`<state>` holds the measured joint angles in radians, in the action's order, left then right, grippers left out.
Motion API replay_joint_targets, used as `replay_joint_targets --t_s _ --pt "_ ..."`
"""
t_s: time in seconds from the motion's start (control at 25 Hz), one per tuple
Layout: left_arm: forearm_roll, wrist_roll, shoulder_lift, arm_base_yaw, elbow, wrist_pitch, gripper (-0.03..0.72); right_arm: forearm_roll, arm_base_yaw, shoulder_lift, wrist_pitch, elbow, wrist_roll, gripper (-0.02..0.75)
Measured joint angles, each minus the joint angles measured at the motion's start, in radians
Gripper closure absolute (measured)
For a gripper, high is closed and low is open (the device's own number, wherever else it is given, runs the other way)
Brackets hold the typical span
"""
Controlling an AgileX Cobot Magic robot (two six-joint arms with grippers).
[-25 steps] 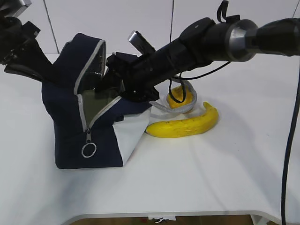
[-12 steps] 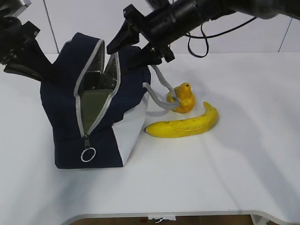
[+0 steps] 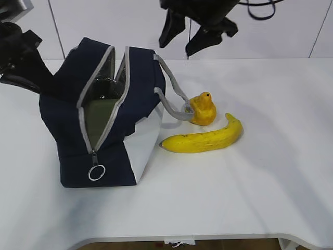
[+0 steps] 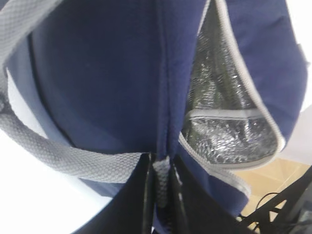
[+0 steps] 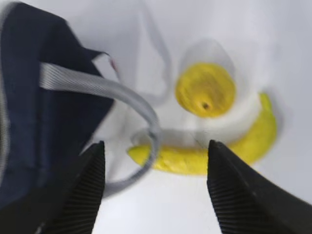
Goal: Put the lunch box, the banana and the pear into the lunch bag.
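The navy lunch bag (image 3: 67,120) stands at the left with its grey zipper open. A flat olive-green surface (image 3: 101,117) shows inside the opening; it looks like the lunch box's lid. My left gripper (image 4: 162,180) is shut on the bag's left side and shows at the left in the exterior view. The pear (image 3: 203,109) and banana (image 3: 204,138) lie on the table right of the bag. My right gripper (image 3: 187,39) hangs open and empty high above them. Its wrist view shows the pear (image 5: 205,89) and banana (image 5: 204,153) below the gripper (image 5: 156,190).
A grey rope handle (image 3: 171,99) droops from the bag toward the pear and also shows in the right wrist view (image 5: 122,95). The zipper's ring pull (image 3: 96,172) hangs at the bag's front. The white table (image 3: 250,198) stretches to the right and front.
My right gripper has come out of the bag's opening and risen up and to the right, open and empty. The bag has settled more upright. Pear and banana have not moved.
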<state>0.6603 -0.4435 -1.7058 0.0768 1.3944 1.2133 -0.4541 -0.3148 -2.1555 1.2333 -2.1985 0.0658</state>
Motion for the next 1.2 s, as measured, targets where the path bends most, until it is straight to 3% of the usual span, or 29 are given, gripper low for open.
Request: replay_joint_targets --t_s 0.28,0.68,0.84,1.2 --pt "-0.031 0.000 0.000 0.000 0.000 0.000 0.669 0.243 0.002 0.179 0.006 0.169 0.142 0.230" --pt "-0.036 -0.001 0.000 0.000 0.000 0.000 0.669 0.374 0.002 0.244 0.008 0.515 0.363 0.230" --pt "-0.036 -0.001 0.000 0.000 0.000 0.000 0.669 0.460 0.002 0.237 0.002 0.546 0.560 0.230" --pt "-0.036 -0.001 0.000 0.000 0.000 0.000 0.669 0.466 0.002 0.160 -0.007 0.545 0.841 0.230"
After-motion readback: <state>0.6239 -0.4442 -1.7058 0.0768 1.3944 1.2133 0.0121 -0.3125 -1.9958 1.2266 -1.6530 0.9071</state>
